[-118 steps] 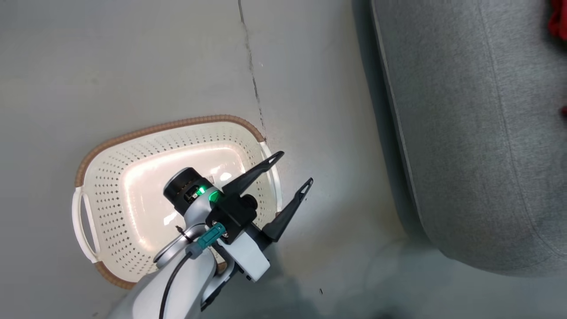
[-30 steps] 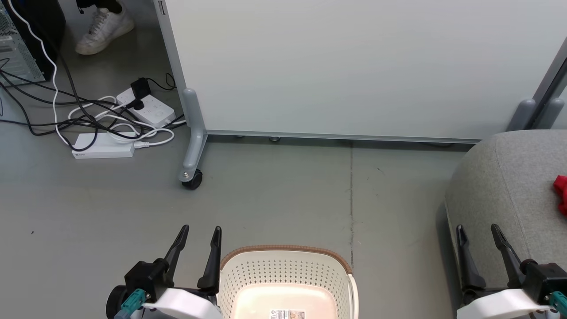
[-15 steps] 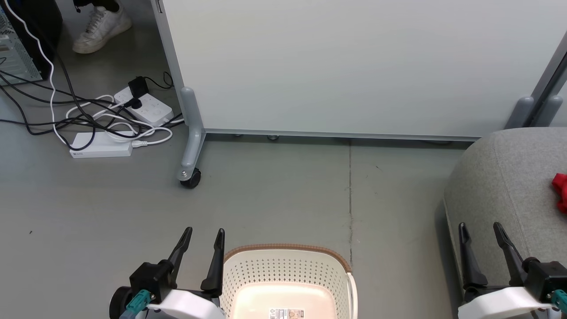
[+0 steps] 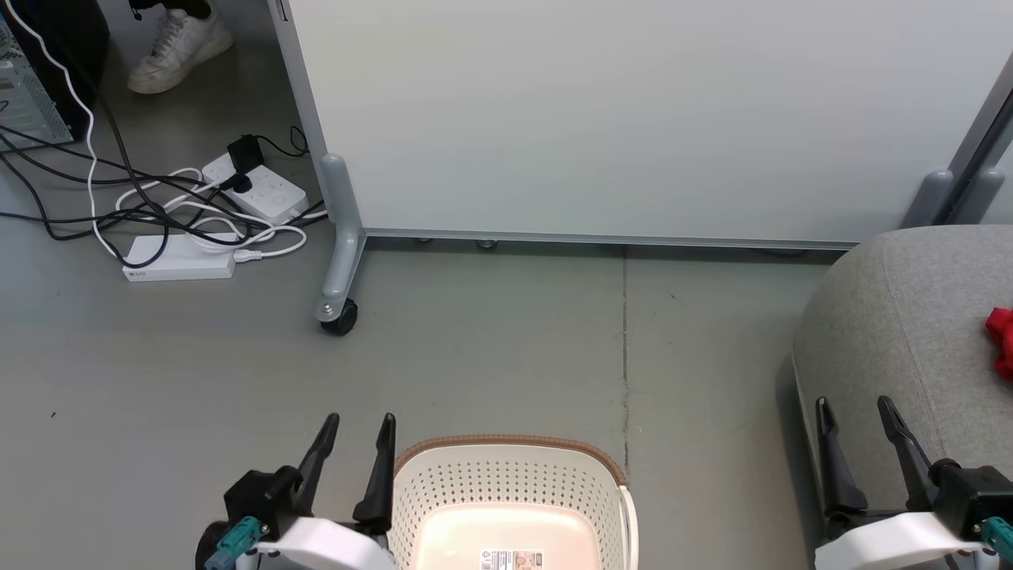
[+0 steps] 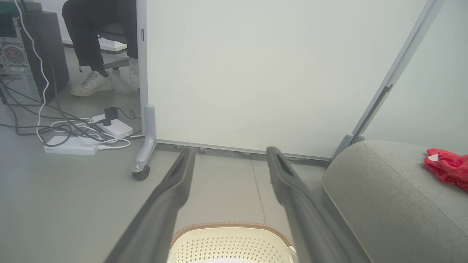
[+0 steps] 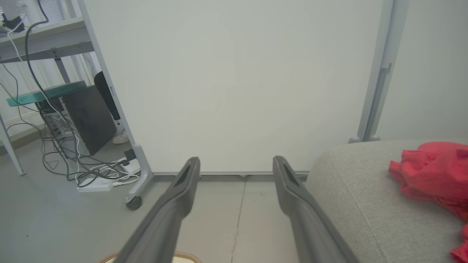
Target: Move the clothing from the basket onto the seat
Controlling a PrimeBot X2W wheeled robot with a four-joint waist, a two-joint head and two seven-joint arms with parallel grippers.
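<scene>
The cream perforated basket [image 4: 506,479] with a brown rim stands on the floor at the bottom middle of the head view, its visible inside bare except for a label; its far rim shows as the basket [image 5: 230,237] in the left wrist view. Red clothing [image 4: 1001,340] lies on the grey seat [image 4: 894,317] at the right; the right wrist view shows the clothing [image 6: 435,175] crumpled on the seat [image 6: 365,193]. My left gripper [image 4: 358,423] stands open and empty just left of the basket. My right gripper [image 4: 855,408] stands open and empty over the seat's near edge.
A white partition panel [image 4: 633,119] on a castor foot [image 4: 336,313] stands behind. Power strips and tangled cables [image 4: 182,229] lie at the far left beside a computer tower [image 6: 86,120]. A person's shoe [image 4: 178,51] rests beyond the panel.
The head view has shifted very slightly. My left gripper sits a touch lower and further left than half a second ago; both grippers stay open and the clothing lies still.
</scene>
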